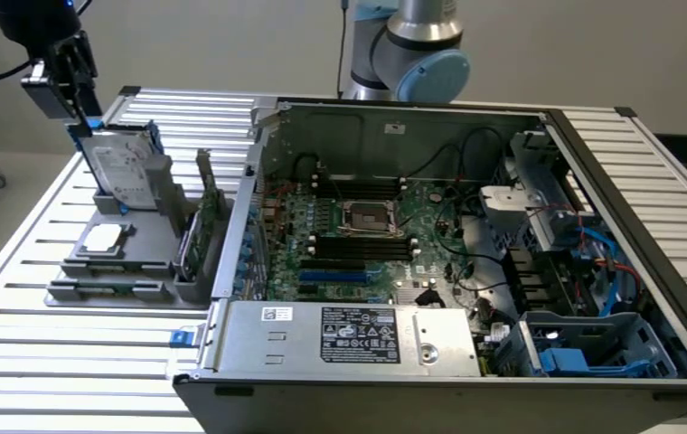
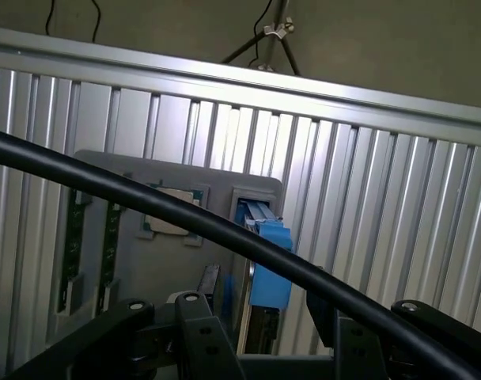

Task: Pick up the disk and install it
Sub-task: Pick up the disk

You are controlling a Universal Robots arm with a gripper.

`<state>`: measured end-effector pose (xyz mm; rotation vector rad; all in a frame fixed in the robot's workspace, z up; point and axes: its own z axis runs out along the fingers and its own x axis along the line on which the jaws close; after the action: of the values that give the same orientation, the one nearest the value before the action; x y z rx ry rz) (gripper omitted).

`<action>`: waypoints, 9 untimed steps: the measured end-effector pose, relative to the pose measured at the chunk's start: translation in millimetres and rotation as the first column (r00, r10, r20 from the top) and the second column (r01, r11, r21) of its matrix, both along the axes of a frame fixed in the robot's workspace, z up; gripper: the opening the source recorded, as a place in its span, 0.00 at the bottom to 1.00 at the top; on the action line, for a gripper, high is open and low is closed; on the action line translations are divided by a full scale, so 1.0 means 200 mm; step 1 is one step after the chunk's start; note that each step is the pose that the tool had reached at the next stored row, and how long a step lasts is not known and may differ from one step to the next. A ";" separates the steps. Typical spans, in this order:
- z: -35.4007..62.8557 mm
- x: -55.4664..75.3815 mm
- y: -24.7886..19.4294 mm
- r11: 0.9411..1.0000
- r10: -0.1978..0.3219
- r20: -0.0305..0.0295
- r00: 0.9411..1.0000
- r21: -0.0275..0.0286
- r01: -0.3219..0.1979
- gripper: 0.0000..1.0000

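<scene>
Slatted aluminium table [image 1: 30, 362] against a plain pale wall. An open computer case [image 1: 440, 402] took up most of the table toward the exterior view's right. A grey holder [image 1: 102, 294] sat near the table's edge on the exterior view's left.

The disk [image 1: 120, 167] stood upright in a slot at the holder's far end, label side showing and blue frame uppermost. A square chip [image 1: 102, 237] lay flat in the holder in front of it. A green card [image 1: 211, 212] stood on edge beside it, toward the case.

The gripper [image 1: 79, 108] hung right over the disk's top edge. In the wrist view its fingers [image 2: 202, 336] stood wide apart on either side of the blue frame, with a gap at each side. Nothing was held. A black cable [image 2: 225, 233] crossed that view.

Judged step: the grasp, not yet made. To do it well, the jaws probably wanted centring on the frame and squaring to the disk's flat faces, so it would not tip in the slot. Closing should land on the frame, clear of the card.
</scene>
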<state>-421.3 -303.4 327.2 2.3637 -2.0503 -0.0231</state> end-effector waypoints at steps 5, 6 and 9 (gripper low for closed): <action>-0.035 0.00 0.000 1.000 -0.030 0.000 1.000 0.000 0.030 0.56; -0.044 0.00 0.000 0.999 -0.036 0.000 0.999 0.000 0.036 0.56; -0.071 0.00 0.005 0.998 -0.058 0.000 0.998 0.000 0.058 0.56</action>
<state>-421.9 -302.5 313.1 2.3036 -2.1179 -0.0240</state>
